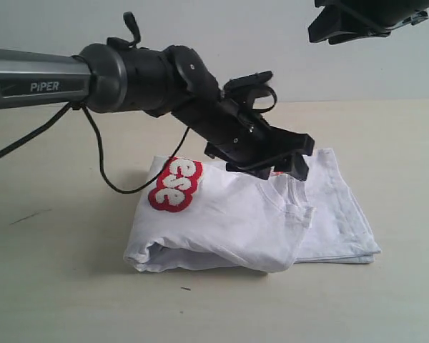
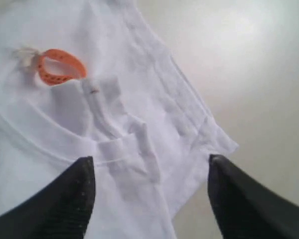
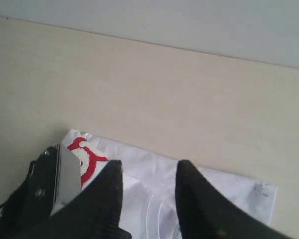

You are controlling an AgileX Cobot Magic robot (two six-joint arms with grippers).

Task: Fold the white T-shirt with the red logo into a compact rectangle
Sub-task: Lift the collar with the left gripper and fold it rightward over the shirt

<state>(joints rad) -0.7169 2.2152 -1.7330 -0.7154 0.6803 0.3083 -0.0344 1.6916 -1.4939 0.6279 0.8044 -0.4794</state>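
The white T-shirt [image 1: 250,214] lies folded in a thick bundle on the table, its rolled edge toward the front. The red logo [image 1: 175,184] shows on its top left corner. My left gripper [image 1: 270,168] reaches in from the left and hovers just over the collar area. In the left wrist view the left gripper [image 2: 150,160] stands wide open above the T-shirt [image 2: 114,124] and its orange neck tag [image 2: 60,67], with nothing between the fingers. My right gripper [image 1: 343,25] hangs high at the upper right. The right gripper [image 3: 148,167] is open and empty, looking down on the T-shirt [image 3: 214,189] and logo [image 3: 87,154].
The pale wooden table [image 1: 71,286] runs back to a plain wall. The left arm's black cable [image 1: 104,164] droops near the shirt's left edge. The left arm [image 3: 45,184] shows below the right gripper in the right wrist view.
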